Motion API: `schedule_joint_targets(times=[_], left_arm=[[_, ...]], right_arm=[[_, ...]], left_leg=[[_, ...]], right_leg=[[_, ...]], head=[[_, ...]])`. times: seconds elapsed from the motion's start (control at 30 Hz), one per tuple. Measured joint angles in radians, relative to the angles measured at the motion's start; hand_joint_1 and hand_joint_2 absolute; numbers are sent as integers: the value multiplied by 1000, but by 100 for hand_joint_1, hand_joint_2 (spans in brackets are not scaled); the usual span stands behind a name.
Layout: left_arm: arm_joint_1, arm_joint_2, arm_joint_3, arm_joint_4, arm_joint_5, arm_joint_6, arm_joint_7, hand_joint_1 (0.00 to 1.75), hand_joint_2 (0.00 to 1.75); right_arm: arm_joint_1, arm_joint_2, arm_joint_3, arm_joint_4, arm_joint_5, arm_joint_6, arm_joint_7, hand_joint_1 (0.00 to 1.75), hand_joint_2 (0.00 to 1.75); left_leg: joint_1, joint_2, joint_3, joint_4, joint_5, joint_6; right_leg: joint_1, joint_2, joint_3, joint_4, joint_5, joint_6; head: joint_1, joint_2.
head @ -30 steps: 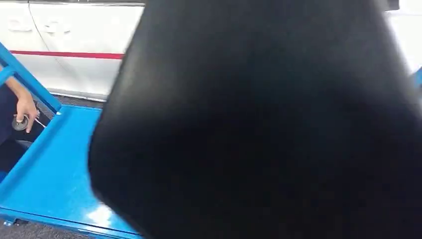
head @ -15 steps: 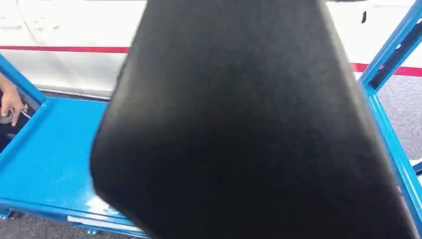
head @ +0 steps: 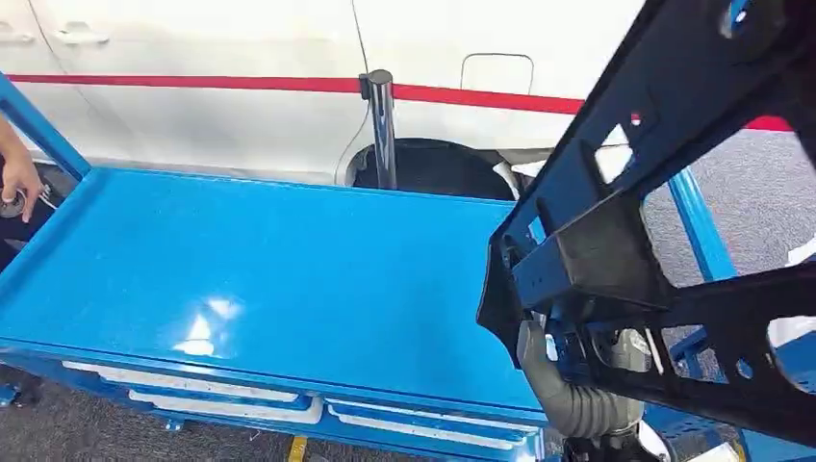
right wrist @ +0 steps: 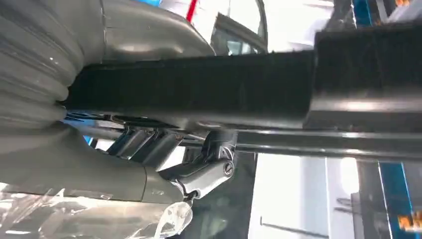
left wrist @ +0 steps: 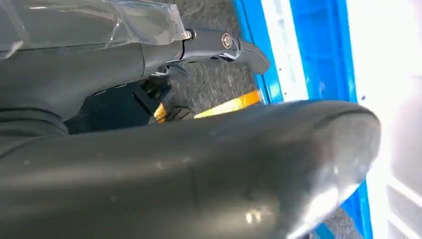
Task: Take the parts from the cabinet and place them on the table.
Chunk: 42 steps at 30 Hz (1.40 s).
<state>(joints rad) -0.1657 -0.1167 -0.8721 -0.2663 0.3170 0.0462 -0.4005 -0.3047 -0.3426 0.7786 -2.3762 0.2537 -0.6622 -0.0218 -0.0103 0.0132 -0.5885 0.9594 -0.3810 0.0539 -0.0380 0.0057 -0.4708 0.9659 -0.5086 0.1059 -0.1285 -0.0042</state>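
I carry the black metal frame part point(head: 664, 241) on my right side, above the right end of the blue counter point(head: 269, 279). My right robot hand point(right wrist: 164, 164) is closed around one of its bars. The frame's long axis slants up and away from me. The bare countertop lies to its left. My left robot hand point(left wrist: 219, 45): I cannot tell its state.

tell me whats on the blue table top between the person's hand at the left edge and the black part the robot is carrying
Nothing: in the head view the blue table top is bare from the person's hand across to the black part, showing just light reflections.
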Motion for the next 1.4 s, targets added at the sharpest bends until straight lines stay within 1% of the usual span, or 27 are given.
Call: schedule_joint_targets(times=[0.13,0.17,0.2,0.27,0.3,0.33,0.37,0.43,0.47,0.5,0.53,0.6,0.63,0.67,0.7,0.8,0.87,0.93,0.97,1.0,1.03,1.1,1.13,1.2,1.3,1.33,1.4], left_arm=[[5,1,0,0,14,6,1,0,0],[7,1,0,0,16,6,1,0,0],[8,0,0,0,19,6,1,0,0],[9,1,0,0,24,6,1,0,0],[9,1,0,0,26,6,1,0,0],[9,1,0,0,27,7,1,0,0],[9,1,0,0,27,7,1,0,0],[7,0,0,0,26,7,1,0,0],[4,0,0,0,26,6,1,0,0],[1,2,0,0,26,6,1,0,0],[-2,2,0,0,26,6,0,0,0],[-1,2,0,0,27,7,0,0,0],[-1,3,0,0,27,8,-1,0,0],[-2,3,0,0,27,8,-2,0,0],[-3,2,0,0,27,8,-2,0,0],[3,-1,-2,0,27,11,-2,0,0],[7,-1,-2,0,27,15,-2,0,0],[8,-1,-2,0,27,18,-2,0,0],[7,-2,-2,0,27,18,-2,0,0],[4,-2,-2,0,27,19,-2,0,0],[3,-2,-2,0,26,19,-3,0,0],[3,-3,-2,0,27,19,-3,0,0],[5,-2,-2,0,27,19,-3,0,0],[6,-2,-3,0,27,19,-2,0,0],[7,-2,-3,0,30,22,-2,0,0],[9,-2,-5,0,30,22,-2,0,0],[12,-2,-7,0,34,24,-2,0,0]], right_arm=[[13,-1,-13,0,-36,21,-19,175,175],[13,-1,-16,0,-48,24,-22,175,175],[13,-1,-21,0,-61,28,-25,175,175],[21,-1,-26,0,-92,33,-35,175,175],[24,-1,-29,0,-103,34,-38,175,175],[28,-1,-31,0,-110,34,-42,175,175],[30,-1,-34,0,-112,34,-44,175,175],[30,-1,-39,0,-117,35,-48,175,175],[30,-1,-41,0,-114,34,-52,175,175],[31,-1,-45,0,-108,34,-55,175,175],[36,-1,-48,0,-102,34,-58,175,175],[40,-1,-53,0,-67,34,-51,175,175],[41,-1,-55,0,-40,35,-42,175,175],[45,-2,-59,0,-22,38,-35,175,175],[45,-2,-60,0,-11,39,-31,175,175],[49,-4,-61,1,0,42,-17,175,175],[53,-4,-62,1,6,43,-14,175,175],[53,-4,-63,1,7,44,-12,175,175],[53,-4,-63,1,7,45,-12,175,175],[54,-5,-63,1,7,45,-12,175,175],[54,-5,-63,0,8,48,-12,175,175],[54,-5,-64,0,8,48,-12,175,175],[54,-5,-64,0,8,48,-12,175,175],[53,-6,-65,1,7,52,-11,175,175],[54,-7,-66,1,7,59,-11,175,175],[55,-7,-66,1,7,59,-10,175,175],[55,-7,-67,1,5,63,-10,175,175]], left_leg=[[3,-1,-15,11,20,-21],[5,-3,-28,35,-19,-27],[7,-3,-48,95,-87,-34],[9,-3,-90,253,-194,-41],[9,-3,-99,315,-217,-40],[8,-3,-92,336,-210,-35],[6,-3,-61,312,-178,-27],[-5,-5,47,164,-114,4],[-17,-7,118,64,-113,26],[-24,-5,168,-23,-145,45],[-26,-3,177,-41,-145,34],[-34,-5,156,-48,-130,44],[-33,-11,158,-71,-107,51],[-27,-14,161,-86,-83,46],[-25,-19,150,-93,-70,49],[-24,-27,117,-90,-43,44],[-22,-37,101,-80,-31,39],[-18,-53,81,-59,-27,34],[-17,-59,71,-44,-28,30],[-22,-62,57,-34,-30,24],[-22,-68,49,-25,-29,21],[-19,-84,42,-27,-19,7],[-20,-94,37,-22,-17,3],[-17,-45,9,37,-64,-15],[4,-30,-104,285,-175,-38],[10,-29,-122,328,-182,-42],[17,-22,-77,250,-133,-45]], right_leg=[[-3,-8,-37,17,13,-59],[0,-8,-46,17,22,-71],[1,-8,-60,17,34,-79],[7,-7,-88,19,55,-83],[10,-7,-103,19,65,-84],[14,-7,-117,19,76,-85],[19,-7,-131,19,87,-86],[28,-4,-155,19,108,-88],[27,-4,-162,19,119,-88],[33,-6,-166,19,125,-82],[25,-13,-165,14,134,-75],[13,-23,-160,-1,149,-57],[18,-26,-157,-12,160,-48],[17,-22,-168,1,145,-49],[20,-15,-185,44,95,-47],[19,-10,-250,268,-45,-36],[17,-10,-213,263,-41,-31],[14,-1,-89,93,22,-29],[9,32,-28,-1,38,-28],[15,63,-21,-19,19,-37],[12,44,-29,-19,28,-53],[21,26,-32,-14,30,-64],[13,13,-34,-18,37,-73],[10,-8,-37,-18,42,-84],[10,-41,-44,-18,44,-86],[9,-52,-45,-18,44,-86],[8,-76,-43,-18,43,-85]], head=[[0,0],[0,0],[-1,0],[-1,0],[-1,0],[-1,0],[-1,0],[-1,0],[0,0],[1,0],[0,0],[-3,0],[-4,0],[-3,0],[-2,0],[1,0],[1,0],[1,0],[2,0],[3,0],[1,0],[2,0],[3,0],[1,0],[2,0],[2,0],[2,0]])
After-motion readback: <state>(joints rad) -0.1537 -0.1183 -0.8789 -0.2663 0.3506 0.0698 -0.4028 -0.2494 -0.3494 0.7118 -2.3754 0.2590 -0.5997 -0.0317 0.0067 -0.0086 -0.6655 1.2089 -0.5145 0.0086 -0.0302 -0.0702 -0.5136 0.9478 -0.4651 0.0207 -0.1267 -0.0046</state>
